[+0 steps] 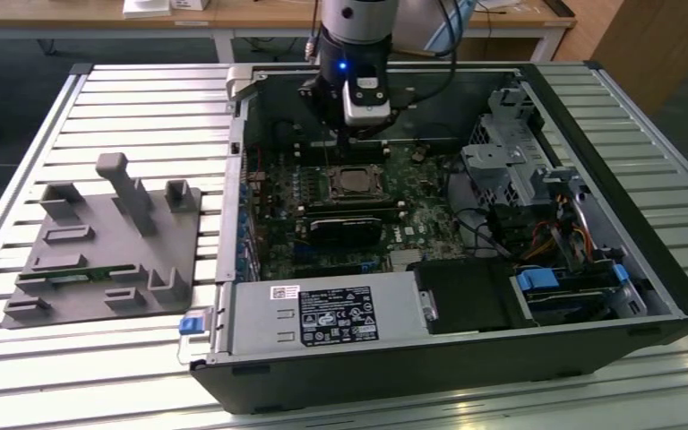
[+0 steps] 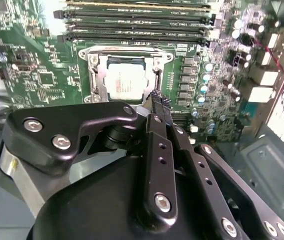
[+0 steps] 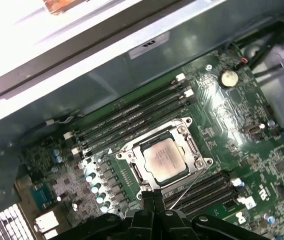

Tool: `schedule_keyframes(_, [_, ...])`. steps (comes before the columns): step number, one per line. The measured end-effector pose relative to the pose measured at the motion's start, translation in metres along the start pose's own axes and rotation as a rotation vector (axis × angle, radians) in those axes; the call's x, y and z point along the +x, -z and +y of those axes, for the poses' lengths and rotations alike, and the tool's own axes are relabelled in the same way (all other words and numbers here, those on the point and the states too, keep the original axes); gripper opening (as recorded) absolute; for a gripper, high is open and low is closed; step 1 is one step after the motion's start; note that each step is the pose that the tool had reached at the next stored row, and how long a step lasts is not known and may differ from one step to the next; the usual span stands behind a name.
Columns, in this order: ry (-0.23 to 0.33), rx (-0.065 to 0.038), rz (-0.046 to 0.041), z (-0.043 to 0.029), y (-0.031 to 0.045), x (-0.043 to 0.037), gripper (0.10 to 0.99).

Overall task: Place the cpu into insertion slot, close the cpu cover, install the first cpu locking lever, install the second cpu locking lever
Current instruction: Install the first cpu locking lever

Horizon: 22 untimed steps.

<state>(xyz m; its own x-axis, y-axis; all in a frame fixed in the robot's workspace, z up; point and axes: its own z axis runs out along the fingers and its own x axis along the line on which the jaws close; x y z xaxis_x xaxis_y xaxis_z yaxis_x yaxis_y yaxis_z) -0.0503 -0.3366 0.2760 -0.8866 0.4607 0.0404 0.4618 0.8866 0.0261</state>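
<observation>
I have the tool (image 2: 159,103) pressed together, tips just beside the socket's edge. The cpu (image 3: 162,160) sits in the insertion slot (image 3: 142,173), with the cpu cover (image 3: 195,152) lying flat around it.

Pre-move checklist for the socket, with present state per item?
1. cpu lying flat in the insertion slot: ok.
2. cpu cover down around the chip: ok.
3. Locking lever latched: not ok. In the first wrist view, the thin wire looks swung out across the black slots beside the socket.
4. Other lever latched: cannot tell.
5. tool shut, tips at the socket's edge: ok.
6. Anything pinched between the tips: no.
</observation>
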Motion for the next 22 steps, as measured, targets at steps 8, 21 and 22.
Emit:
schedule_keyframes(8, [0.067, -0.002, -0.0078, -0.0009, -0.0007, 0.0016, 0.106])
schedule_keyframes(21, [0.249, -0.006, -0.0064, -0.0013, -0.0046, 0.0018, 0.106])
schedule_keyframes(22, [0.253, -0.013, -0.0046, -0.0015, -0.0052, 0.0022, 0.106])
